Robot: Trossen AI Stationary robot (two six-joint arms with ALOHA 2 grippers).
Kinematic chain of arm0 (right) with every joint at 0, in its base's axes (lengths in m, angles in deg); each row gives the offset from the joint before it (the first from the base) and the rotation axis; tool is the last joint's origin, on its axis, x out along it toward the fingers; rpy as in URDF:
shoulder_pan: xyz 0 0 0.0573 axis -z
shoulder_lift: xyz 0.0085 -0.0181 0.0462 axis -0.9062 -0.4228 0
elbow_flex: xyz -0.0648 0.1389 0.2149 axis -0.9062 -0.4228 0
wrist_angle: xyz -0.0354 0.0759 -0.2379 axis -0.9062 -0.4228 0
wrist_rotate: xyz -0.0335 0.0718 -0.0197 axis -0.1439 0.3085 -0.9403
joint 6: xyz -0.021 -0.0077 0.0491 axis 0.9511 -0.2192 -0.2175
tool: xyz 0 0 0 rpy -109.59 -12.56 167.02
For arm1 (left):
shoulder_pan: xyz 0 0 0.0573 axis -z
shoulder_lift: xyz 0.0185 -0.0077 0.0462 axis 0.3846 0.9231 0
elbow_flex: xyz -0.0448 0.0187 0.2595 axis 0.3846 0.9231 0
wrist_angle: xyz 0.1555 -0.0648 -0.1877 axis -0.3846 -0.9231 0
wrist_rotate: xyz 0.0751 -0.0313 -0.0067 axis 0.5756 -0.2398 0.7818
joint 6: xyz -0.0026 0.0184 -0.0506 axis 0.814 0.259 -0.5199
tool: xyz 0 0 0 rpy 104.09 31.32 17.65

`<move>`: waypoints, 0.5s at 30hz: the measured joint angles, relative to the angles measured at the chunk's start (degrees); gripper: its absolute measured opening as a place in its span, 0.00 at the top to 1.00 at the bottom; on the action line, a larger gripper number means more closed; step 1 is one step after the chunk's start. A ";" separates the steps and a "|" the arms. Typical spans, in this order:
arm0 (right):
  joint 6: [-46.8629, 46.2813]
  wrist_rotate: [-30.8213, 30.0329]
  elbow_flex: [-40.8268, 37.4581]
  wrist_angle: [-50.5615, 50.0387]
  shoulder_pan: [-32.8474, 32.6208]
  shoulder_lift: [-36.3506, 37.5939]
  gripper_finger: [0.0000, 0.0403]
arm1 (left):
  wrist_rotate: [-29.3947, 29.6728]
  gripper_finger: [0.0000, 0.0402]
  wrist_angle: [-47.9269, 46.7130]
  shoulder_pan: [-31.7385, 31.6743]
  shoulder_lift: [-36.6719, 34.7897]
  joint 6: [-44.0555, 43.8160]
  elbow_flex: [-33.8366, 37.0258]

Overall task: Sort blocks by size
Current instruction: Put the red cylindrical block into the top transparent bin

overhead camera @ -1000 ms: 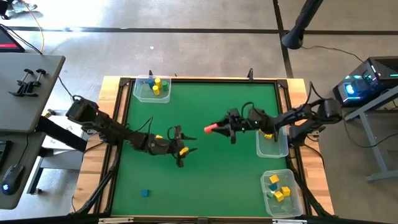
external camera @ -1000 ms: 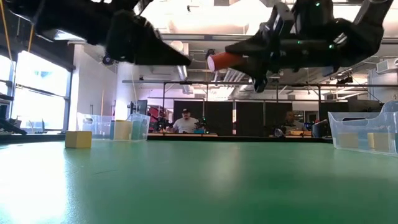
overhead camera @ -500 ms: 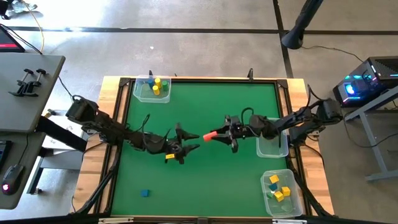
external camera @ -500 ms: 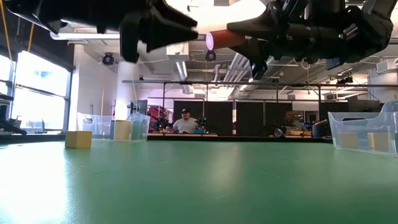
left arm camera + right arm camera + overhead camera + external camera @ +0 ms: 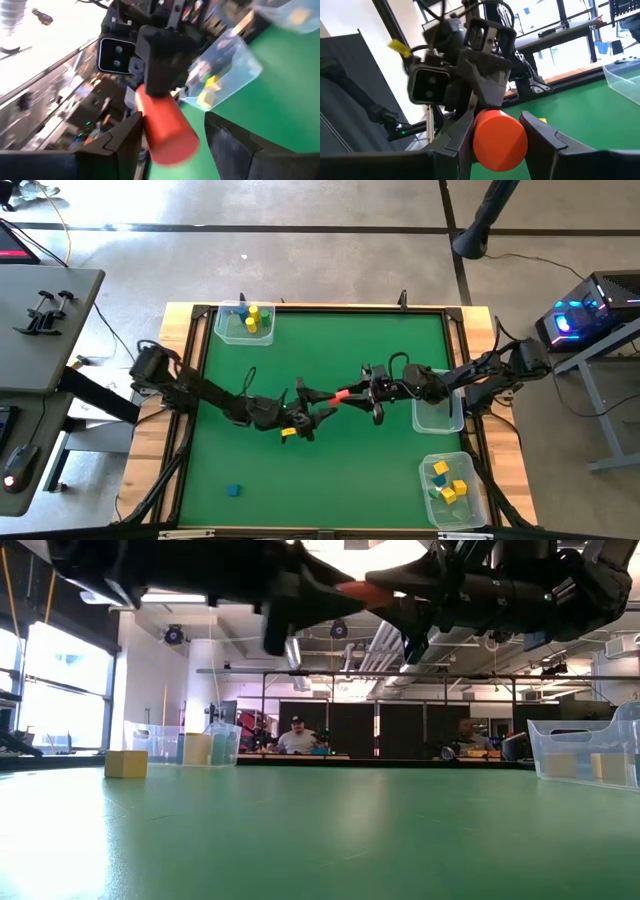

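The two arms meet above the middle of the green table in what reads as a handover of a red cylinder. The right gripper is closed on one end of the cylinder, its fingers pressed against the curved sides; the free round end points left, toward the other arm. The left gripper has its jaws parted wide, and in the left wrist view the cylinder's free end sits between the two fingers without visible contact on either side. The cylinder's long axis runs roughly left to right across the table, tilted slightly, in line with the left gripper's approach, and it is carried well above the surface, as the low view confirms. The coming move depends on this alignment: the left jaws must close across the free end before the right gripper releases. A yellow tag is attached to the left arm near the gripper, and a blue block lies near the front left. Clear tubs stand at the far left corner, the right edge and the near right corner.
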 joint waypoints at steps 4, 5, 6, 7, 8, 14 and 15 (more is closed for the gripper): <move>-0.11 -0.14 0.00 0.08 0.02 -0.04 0.69 | 6.98 0.51 0.37 0.65 3.64 0.61 -3.87; -0.11 -0.19 0.00 -0.02 0.02 -0.04 0.69 | 8.71 0.51 0.24 0.81 4.20 0.20 -4.47; -0.11 -0.27 0.00 -0.02 0.02 -0.04 0.69 | 9.96 0.51 0.25 0.95 4.66 -0.27 -4.91; -0.10 -0.35 0.00 0.01 0.02 -0.04 0.69 | 10.81 0.51 0.18 1.00 4.94 -0.88 -5.20; 0.04 -0.33 0.01 0.14 0.02 -0.04 0.69 | 11.37 0.51 0.01 1.07 5.02 -1.46 -5.29; 0.24 -0.04 0.07 0.62 0.00 -0.04 0.69 | 16.42 0.56 -0.27 2.29 5.12 -6.93 -5.27; 0.26 -0.03 0.07 0.67 0.00 -0.04 0.69 | 17.33 0.57 -0.27 2.56 5.12 -7.35 -5.27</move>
